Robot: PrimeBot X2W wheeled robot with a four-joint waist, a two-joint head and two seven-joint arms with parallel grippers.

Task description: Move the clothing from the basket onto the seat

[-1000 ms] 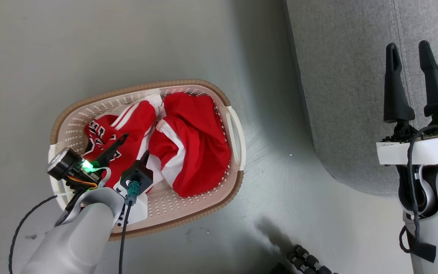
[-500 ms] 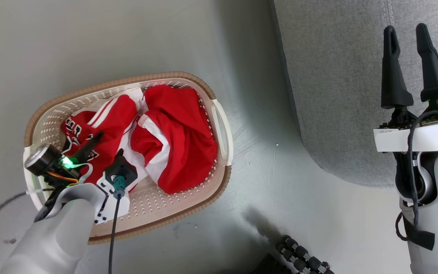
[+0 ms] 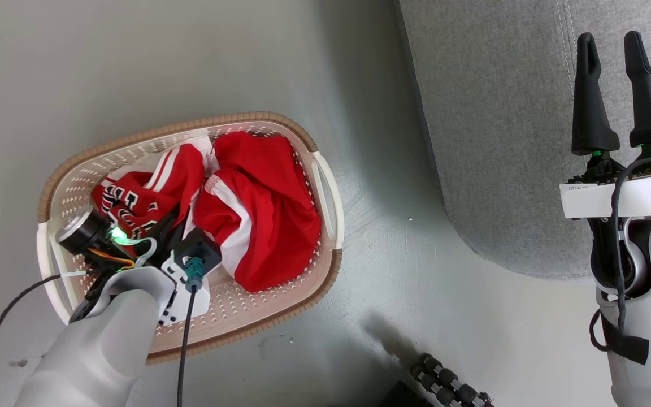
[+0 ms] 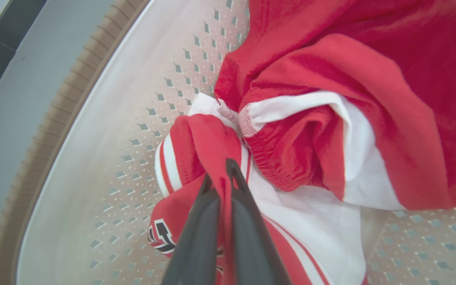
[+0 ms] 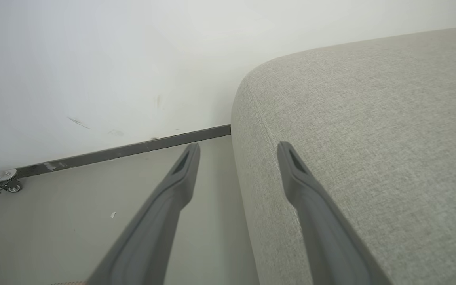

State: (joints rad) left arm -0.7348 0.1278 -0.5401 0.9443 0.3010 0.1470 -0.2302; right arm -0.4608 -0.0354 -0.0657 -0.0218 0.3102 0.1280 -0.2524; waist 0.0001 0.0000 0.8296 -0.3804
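In the basket [image 3: 280, 120] on the floor, at the left of the scene, the left gripper [image 4: 219, 174] has its jaws pressed together on a fold of the red-and-white clothing [image 3: 263, 215], with a strip of red fabric pinched between them. To the right, the right gripper [image 3: 610, 40] hangs above the left edge of the grey seat [image 3: 500, 141], jaws wide apart, holding and touching nothing.
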